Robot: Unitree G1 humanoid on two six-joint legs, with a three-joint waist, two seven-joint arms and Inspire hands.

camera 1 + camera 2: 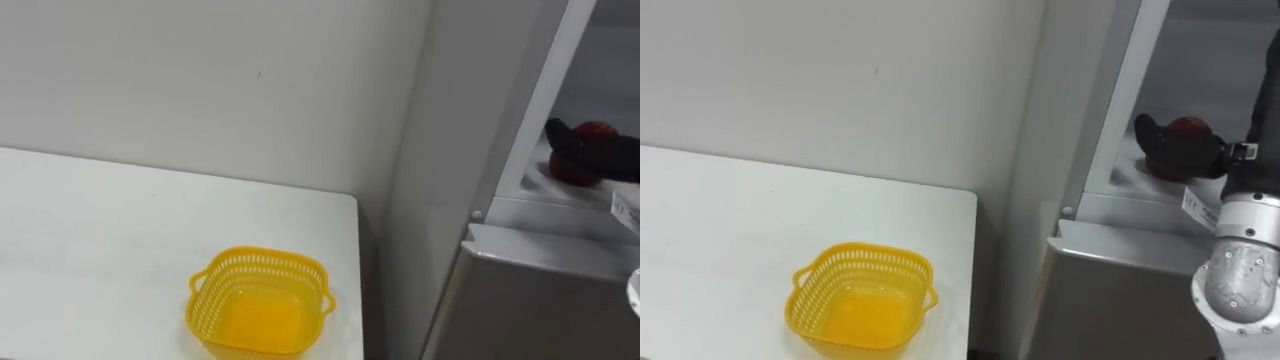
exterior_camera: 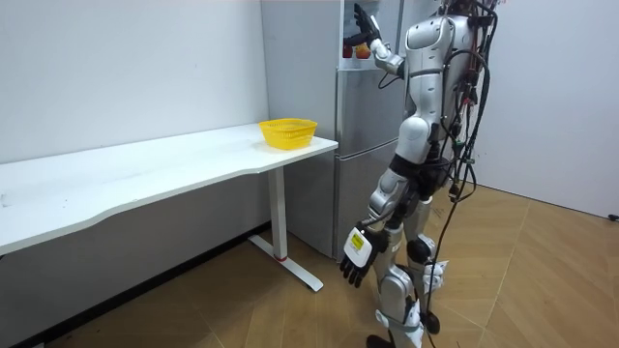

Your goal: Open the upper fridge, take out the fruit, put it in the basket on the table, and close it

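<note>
A red apple (image 1: 1186, 127) lies on the shelf of the open upper fridge compartment (image 1: 1140, 205), to the right of the table. My right hand (image 1: 1180, 152) reaches in from the right, and its dark thumb stretches in front of the apple, hiding most of it. The room view has me standing upright in front of the fridge (image 2: 360, 145) with the right hand (image 2: 366, 27) raised to the upper compartment. My left hand (image 2: 354, 253) hangs by my thigh with relaxed fingers and holds nothing.
An empty yellow basket (image 1: 862, 300) stands near the right end of the white table (image 1: 720, 230), close to the fridge's side wall (image 1: 1040, 150). The shut lower fridge door (image 1: 1120, 300) is below the shelf.
</note>
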